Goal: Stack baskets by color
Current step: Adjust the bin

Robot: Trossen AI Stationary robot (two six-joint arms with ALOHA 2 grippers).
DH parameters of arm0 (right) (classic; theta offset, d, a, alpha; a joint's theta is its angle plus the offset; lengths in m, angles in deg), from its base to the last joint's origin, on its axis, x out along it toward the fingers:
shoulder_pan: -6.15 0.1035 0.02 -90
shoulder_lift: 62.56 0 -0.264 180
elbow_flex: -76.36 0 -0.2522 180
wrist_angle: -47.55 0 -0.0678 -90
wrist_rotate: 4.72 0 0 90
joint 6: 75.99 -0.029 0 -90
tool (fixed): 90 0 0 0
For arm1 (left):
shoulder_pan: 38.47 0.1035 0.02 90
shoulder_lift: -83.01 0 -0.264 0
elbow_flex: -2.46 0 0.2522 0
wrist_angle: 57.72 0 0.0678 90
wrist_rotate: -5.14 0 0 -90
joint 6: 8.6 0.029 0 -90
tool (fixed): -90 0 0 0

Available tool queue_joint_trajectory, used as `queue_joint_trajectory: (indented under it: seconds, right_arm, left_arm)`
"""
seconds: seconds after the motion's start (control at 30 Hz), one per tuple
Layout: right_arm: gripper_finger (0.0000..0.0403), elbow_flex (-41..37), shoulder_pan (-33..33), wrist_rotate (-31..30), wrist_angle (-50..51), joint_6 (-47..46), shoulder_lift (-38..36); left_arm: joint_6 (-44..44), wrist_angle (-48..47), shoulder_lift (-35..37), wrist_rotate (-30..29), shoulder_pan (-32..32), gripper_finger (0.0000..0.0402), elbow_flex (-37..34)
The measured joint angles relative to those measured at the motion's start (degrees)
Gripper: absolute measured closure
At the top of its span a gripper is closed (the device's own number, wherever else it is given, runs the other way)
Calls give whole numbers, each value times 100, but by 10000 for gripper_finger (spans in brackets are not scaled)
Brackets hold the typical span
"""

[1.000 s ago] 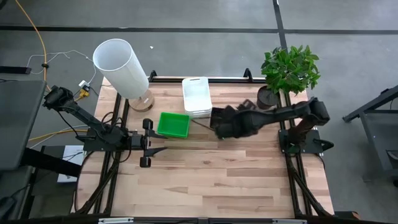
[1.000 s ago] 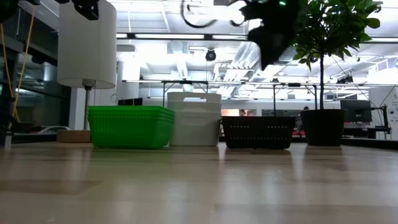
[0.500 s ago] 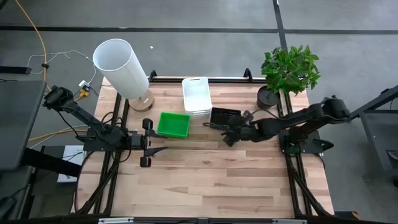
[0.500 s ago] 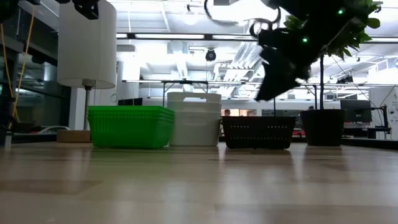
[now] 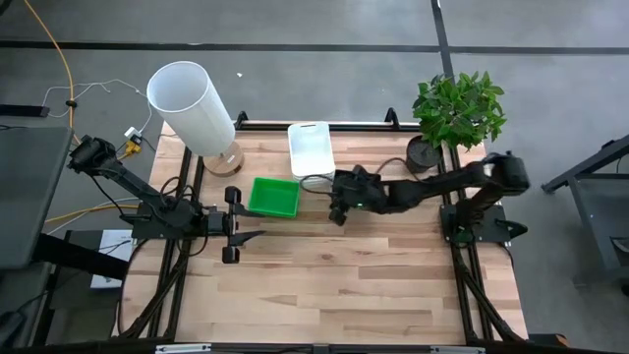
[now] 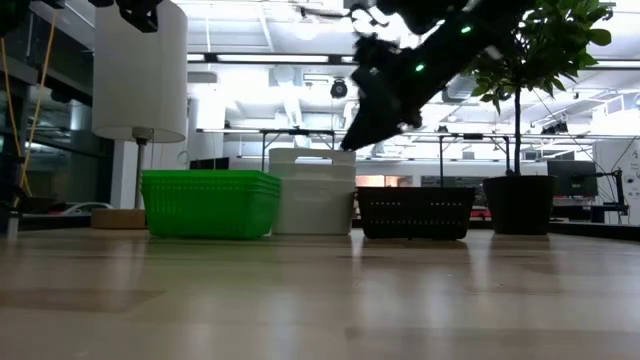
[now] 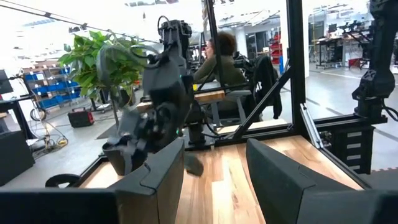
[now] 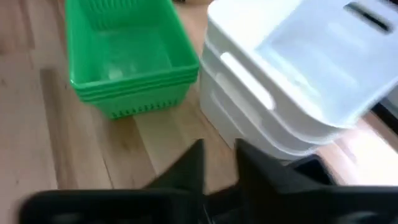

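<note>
White baskets (image 5: pixel 310 149) stack long axis runs toward the table's far edge; right gripper (image 5: pixel 337 209) fingers nearly together, gripping nothing; left gripper (image 5: pixel 232 225) fingers spread.

Bright green baskets (image 5: pixel 274 197), white baskets (image 5: pixel 311 149), black mesh basket (image 6: pixel 416 212), pale wood-grain table (image 5: pixel 344 285)

Grey concrete floor (image 5: pixel 295 25) around the table; bright ceiling lights (image 6: pixel 270 58).

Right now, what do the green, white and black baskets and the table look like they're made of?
Green baskets: likely moulded plastic, slightly glossy, with fine ribbed slots in the walls. White baskets: smooth, solid plastic by the look, soft sheen, moulded handle cutouts. Black baskets: mesh sides, plastic or wire; hard to tell. Table: wood planks, visible grain, light satin finish.
</note>
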Motion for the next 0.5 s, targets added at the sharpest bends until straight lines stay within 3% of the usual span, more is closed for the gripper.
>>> queue_joint_trajectory:
  seconds: [0.1, 0.23, 0.5]
  right_arm:
    - [387, 465, -137, 69, 532, 66, 451]
    - [377, 927, -292, 74, 1093, 69, 843]
    - [397, 1221, -468, 188, 1427, 213, 1073]
  left_arm:
    - [-2, -9, -2, 1, 0, 241, 0]
    - [2, -13, -2, 0, 0, 241, 0]
    - [-13, -14, -2, 2, 0, 241, 0]
